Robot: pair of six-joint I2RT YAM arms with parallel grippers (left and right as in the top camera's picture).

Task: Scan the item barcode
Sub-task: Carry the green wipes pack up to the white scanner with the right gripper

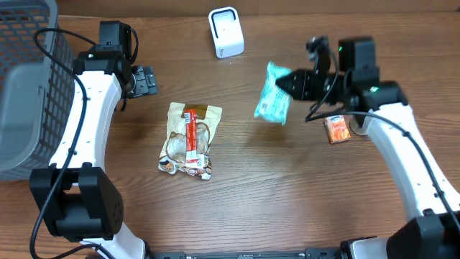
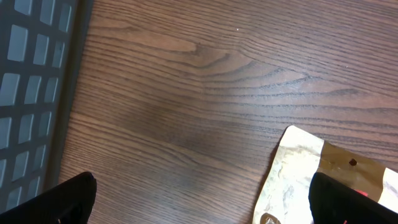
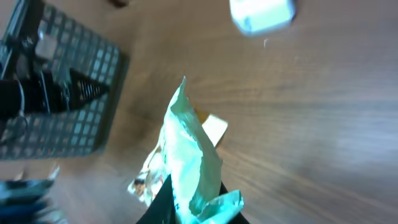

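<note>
A teal packet [image 1: 272,102] hangs above the table with my right gripper [image 1: 286,83] shut on its right end. In the right wrist view the teal packet [image 3: 189,155] stands up between the dark fingers [image 3: 163,202]. The white barcode scanner [image 1: 226,32] stands at the back centre, apart from the packet, and appears blurred as the scanner [image 3: 261,14] at the top of the right wrist view. My left gripper [image 1: 146,80] is open over bare wood, left of a beige snack bag [image 1: 190,137]. Its two fingertips [image 2: 62,202] stand wide apart, and the snack bag [image 2: 298,180] lies by the right one.
A grey mesh basket [image 1: 21,86] fills the left edge of the table, and the basket [image 2: 31,93] also borders the left wrist view. A small orange packet [image 1: 336,129] lies under the right arm.
</note>
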